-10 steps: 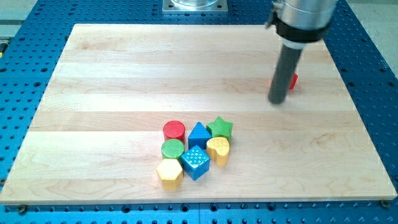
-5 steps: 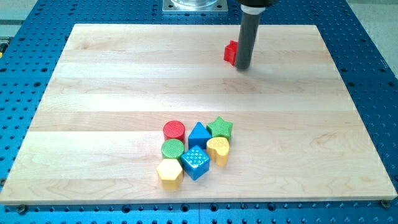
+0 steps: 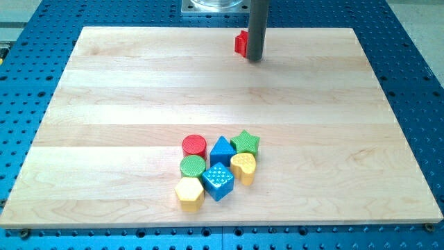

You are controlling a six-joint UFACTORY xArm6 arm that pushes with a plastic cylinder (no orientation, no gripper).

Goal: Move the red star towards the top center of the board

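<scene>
The red star [image 3: 241, 43] lies near the top centre of the wooden board [image 3: 125, 90], mostly hidden behind my rod. My tip [image 3: 255, 58] rests on the board just at the star's right side, touching it or nearly so. Only the star's left part shows.
A cluster sits at the lower middle: a red cylinder [image 3: 194, 145], a blue triangular block [image 3: 222, 149], a green star [image 3: 245, 142], a green cylinder [image 3: 192, 166], a yellow heart [image 3: 243, 167], a blue cube [image 3: 218, 181], a yellow hexagon [image 3: 189, 192]. A metal base [image 3: 211, 6] is at the top edge.
My tip has swept from the board's right side up and to the left, pushing the red star with it to the top centre. The cluster has not moved.
</scene>
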